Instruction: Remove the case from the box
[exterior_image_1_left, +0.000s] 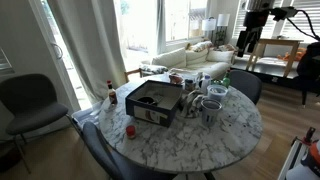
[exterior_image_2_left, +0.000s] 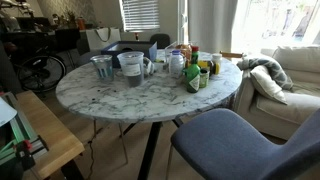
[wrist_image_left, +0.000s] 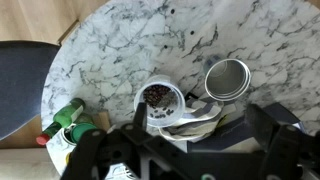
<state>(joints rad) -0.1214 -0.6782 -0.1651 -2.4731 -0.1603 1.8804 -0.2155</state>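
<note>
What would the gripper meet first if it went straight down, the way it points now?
Most likely the clear containers on the marble table. In the wrist view they lie right between the fingers of the open gripper. Depth is unclear, and the gripper seems to be high above them.

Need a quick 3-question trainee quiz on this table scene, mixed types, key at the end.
1. Fill in: the red object lies ___ the box (inside/outside).
2. The table top is: A wood, B marble, C glass.
3. True or false: the pincer is open and holds nothing.
Key: 1 outside; 2 B; 3 true.
</note>
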